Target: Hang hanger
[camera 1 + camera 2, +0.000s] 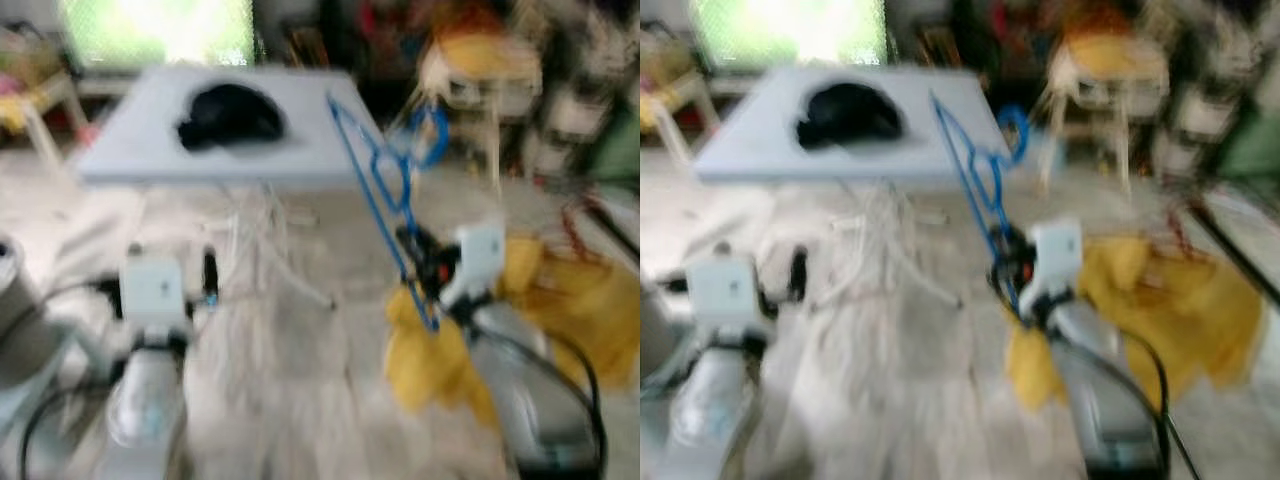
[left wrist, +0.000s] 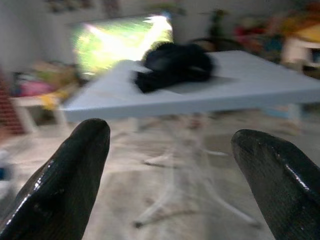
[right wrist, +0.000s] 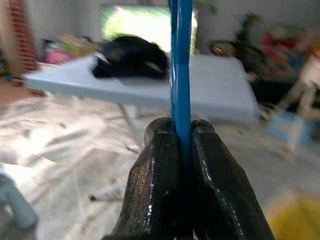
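My right gripper (image 1: 418,262) is shut on a blue hanger (image 1: 375,170), which slants up and away from it toward the table. In the right wrist view the blue hanger (image 3: 181,65) rises straight out of the two closed black fingers (image 3: 160,185). My left gripper (image 1: 210,272) is held low on the left with nothing in it; its fingers (image 2: 75,175) stand wide apart in the left wrist view. A light blue folding table (image 1: 140,140) stands ahead with a black garment (image 1: 230,113) lying on it. The head views are blurred.
Yellow cloth (image 1: 560,290) lies on the floor beside my right arm. A white chair (image 1: 480,80) with yellow things on it and cluttered shelves stand at the back right. The table's white legs (image 1: 265,240) spread over the pale floor. A bright TV screen is behind.
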{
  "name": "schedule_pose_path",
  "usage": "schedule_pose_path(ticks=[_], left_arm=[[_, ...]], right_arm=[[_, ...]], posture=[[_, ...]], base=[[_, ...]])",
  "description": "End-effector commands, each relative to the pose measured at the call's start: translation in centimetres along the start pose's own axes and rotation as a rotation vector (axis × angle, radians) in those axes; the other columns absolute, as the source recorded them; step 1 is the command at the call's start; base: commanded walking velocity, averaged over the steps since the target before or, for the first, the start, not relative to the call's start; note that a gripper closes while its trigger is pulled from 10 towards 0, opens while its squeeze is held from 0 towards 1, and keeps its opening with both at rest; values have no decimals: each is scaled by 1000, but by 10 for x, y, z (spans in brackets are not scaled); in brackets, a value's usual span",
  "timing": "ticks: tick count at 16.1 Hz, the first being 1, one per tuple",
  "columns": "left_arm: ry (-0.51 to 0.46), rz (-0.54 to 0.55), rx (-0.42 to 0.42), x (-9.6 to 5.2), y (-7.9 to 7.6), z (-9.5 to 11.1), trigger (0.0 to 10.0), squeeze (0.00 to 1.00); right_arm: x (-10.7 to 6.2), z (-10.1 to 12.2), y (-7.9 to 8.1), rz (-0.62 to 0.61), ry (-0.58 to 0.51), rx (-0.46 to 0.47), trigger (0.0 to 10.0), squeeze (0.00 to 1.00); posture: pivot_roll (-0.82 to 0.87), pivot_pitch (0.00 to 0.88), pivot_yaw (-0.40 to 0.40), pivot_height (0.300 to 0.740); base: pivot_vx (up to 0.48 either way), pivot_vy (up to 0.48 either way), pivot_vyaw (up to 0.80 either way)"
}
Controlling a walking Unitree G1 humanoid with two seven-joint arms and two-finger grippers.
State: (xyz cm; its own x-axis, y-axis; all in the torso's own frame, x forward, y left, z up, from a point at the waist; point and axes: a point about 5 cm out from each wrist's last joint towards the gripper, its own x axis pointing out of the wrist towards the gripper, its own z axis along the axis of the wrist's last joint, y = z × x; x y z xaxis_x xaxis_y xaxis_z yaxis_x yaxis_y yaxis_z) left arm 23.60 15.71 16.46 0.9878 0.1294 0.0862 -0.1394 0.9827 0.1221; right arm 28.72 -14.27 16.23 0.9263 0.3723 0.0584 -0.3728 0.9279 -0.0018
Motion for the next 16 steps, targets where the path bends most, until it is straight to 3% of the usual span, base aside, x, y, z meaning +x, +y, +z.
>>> schedule_pose_path(ticks=[1,7,16], left_arm=[[-25,-26,-12,4,-3,7,10000,0],[-24,-35,-73,21,9,11,10000,0],[14,-70,-120,24,6,6,10000,0]], right_arm=[[-1,3,-4,-21,-6,-2,10000,0],[-3,0,-9,-84,20,-35,10000,0],[-5,-4,-10,-95,36,-23,10000,0]], posture=[[-14,57,-61,740],[-22,61,-58,740],[-25,56,-61,740]], base=[[0,0,-800],[0,0,-800],[0,0,-800]])
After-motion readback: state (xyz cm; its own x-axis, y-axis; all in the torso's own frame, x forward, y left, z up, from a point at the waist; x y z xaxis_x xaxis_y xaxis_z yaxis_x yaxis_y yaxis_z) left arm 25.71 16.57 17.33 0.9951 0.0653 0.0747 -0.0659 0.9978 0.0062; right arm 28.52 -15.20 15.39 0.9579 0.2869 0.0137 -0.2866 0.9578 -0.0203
